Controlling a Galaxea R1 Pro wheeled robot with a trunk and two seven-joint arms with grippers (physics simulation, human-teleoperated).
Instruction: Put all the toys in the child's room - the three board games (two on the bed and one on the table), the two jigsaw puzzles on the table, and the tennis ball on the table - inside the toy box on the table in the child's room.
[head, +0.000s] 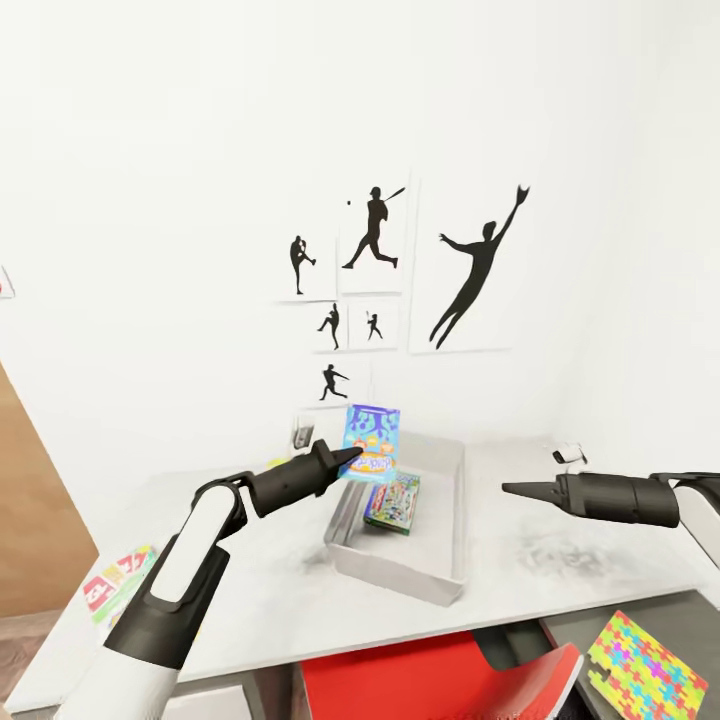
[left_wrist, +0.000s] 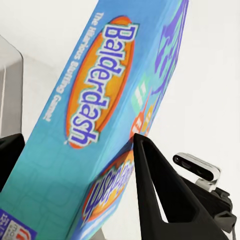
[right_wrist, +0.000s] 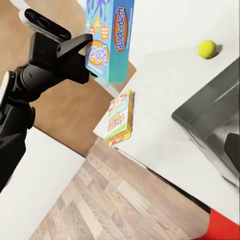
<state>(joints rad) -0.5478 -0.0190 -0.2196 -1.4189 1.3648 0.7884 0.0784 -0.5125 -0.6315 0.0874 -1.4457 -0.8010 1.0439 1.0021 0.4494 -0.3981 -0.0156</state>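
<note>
My left gripper (head: 352, 455) is shut on a blue board game (head: 371, 442) with "Balderdash" on its cover (left_wrist: 95, 90), held upright just above the far-left part of the toy box (head: 445, 585). A second board game (head: 393, 503) lies inside the box. The larger yellow-green board game (head: 118, 582) lies at the table's left end (right_wrist: 119, 119). A tennis ball (right_wrist: 206, 49) rests on the table (head: 270, 590) to the left of the box. One jigsaw puzzle (head: 645, 668) lies on the lower dark section. My right gripper (head: 512, 489) hovers open to the right of the box, one finger (right_wrist: 233, 150) showing.
A red chair (head: 430, 680) stands under the table's front edge. Black sports silhouettes (head: 375, 230) hang on the white wall behind. A small white camera (head: 568, 453) sits on my right arm. Wooden floor (right_wrist: 125, 200) lies past the table's left end.
</note>
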